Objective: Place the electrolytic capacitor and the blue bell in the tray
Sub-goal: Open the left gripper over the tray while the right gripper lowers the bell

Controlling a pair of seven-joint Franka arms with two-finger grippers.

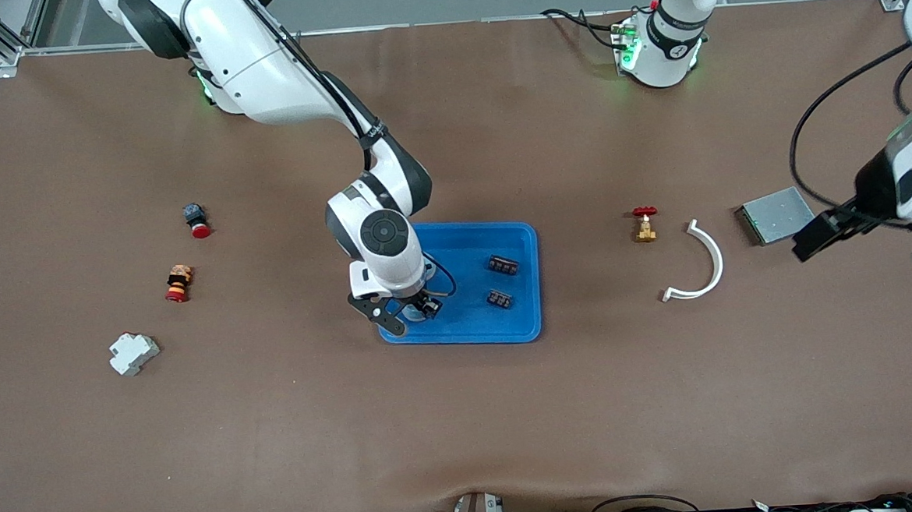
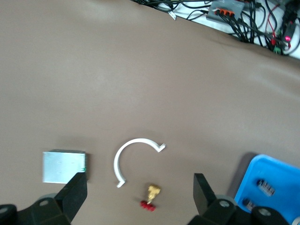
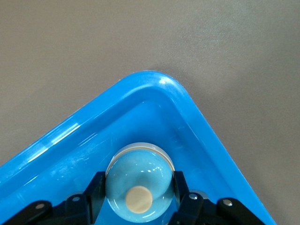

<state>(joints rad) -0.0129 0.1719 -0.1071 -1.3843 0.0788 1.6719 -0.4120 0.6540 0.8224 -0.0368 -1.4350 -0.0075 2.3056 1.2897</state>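
Blue bell [image 3: 139, 183] is seen low centre in the right wrist view, clamped between the right gripper's [image 3: 139, 194] fingers inside the tray [image 3: 192, 117] corner. Front view: right gripper [image 1: 406, 312] over the tray [image 1: 524, 284], mid-frame. Left wrist view: left gripper [image 2: 140, 194] spread apart, moving.

Front view: high, facing both arm bases, whole table [image 1: 464, 412].
Left wrist: high over table, far.
Right wrist: close above tray [image 3: 197, 117] corner.
Shared: tray.
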